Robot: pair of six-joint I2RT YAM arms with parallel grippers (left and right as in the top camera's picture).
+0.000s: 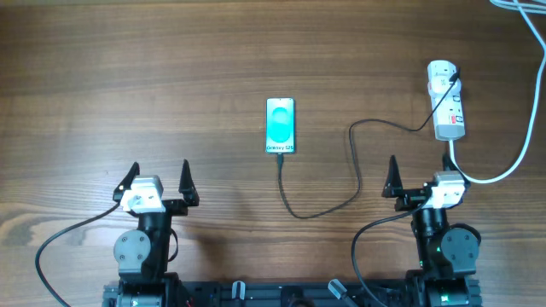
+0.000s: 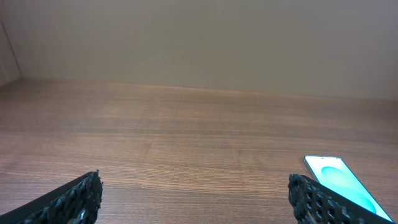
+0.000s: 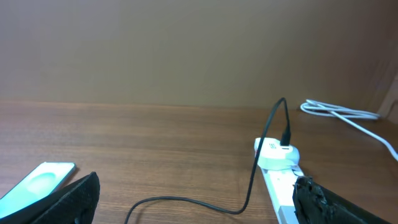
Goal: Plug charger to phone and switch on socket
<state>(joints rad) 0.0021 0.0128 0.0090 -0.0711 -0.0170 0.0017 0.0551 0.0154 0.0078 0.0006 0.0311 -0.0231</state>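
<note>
- Wood-grain table (image 1: 213, 51) fills the overhead view. The left pincer (image 1: 159, 170) has its fingers spread wide, with nothing between them. The phone (image 1: 281, 125) lies ahead of it, off to its right.
- The right pincer (image 1: 421, 166) is also spread and empty, with the socket (image 1: 445, 111) just ahead of its right finger and a white cord (image 1: 512, 170) beside it. The charger (image 1: 354, 162) runs from the phone's lower edge, loops left of this pincer, and reaches the socket.
- Left wrist: the left pincer (image 2: 196, 205) gapes over bare wood. The phone (image 2: 339, 180) is just beyond its right finger.
- Right wrist: the right pincer (image 3: 199, 208) is wide and empty. The phone (image 3: 37, 183) is by its left finger, the socket (image 3: 280, 165) is by its right, and the charger (image 3: 261, 155) arcs ahead.
</note>
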